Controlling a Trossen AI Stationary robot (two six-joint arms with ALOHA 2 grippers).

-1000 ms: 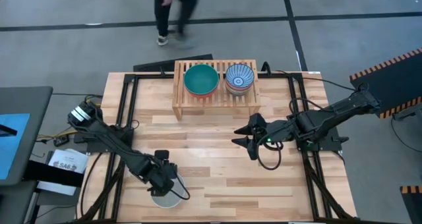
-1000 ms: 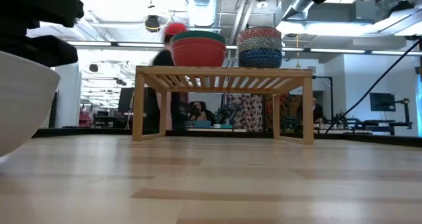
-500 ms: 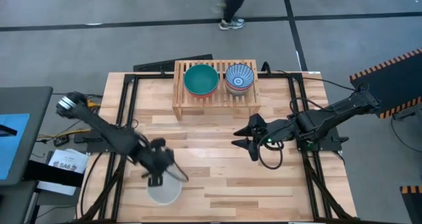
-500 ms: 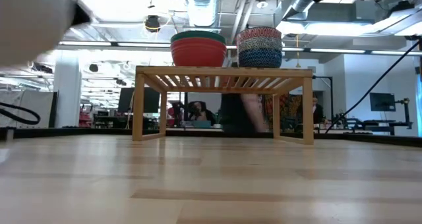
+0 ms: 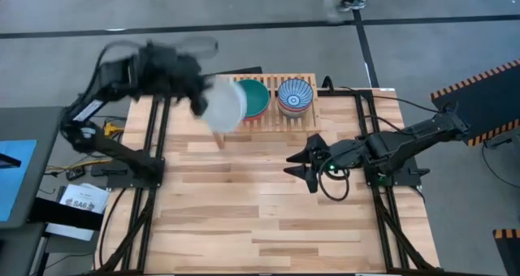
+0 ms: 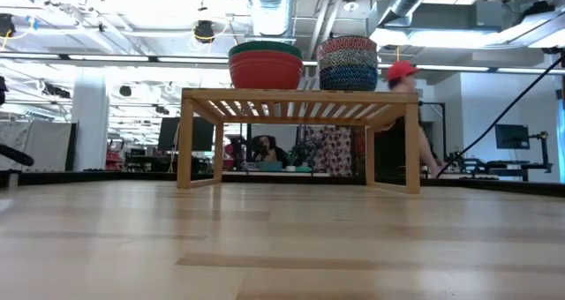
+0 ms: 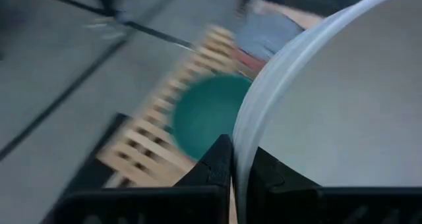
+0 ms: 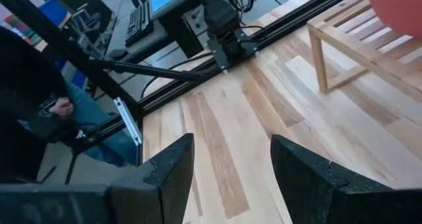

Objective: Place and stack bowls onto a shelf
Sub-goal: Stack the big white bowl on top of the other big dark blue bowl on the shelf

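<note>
My left gripper is raised high over the table's far left, shut on a white bowl just left of the shelf. The low wooden shelf bears two stacks. A teal bowl sits in a red bowl on its left half. A blue-and-white striped bowl tops the patterned stack on its right half. The white bowl hides part of the teal one from above. My right gripper hovers open over the table's right middle, with nothing between its fingers. My left gripper pinches the white bowl's rim, one finger outside the wall and the other inside. The bowl is lifted clear of the table, high beside the shelf's left end.
A person in a red cap walks past beyond the table's far side. Black frame rails run along both table sides. Bare plank tabletop stretches from the shelf to the near edge.
My left gripper has swung from the table's near edge up and toward the far edge, carrying the white bowl off the tabletop to the shelf's left end. The person behind the table has walked from left to right.
</note>
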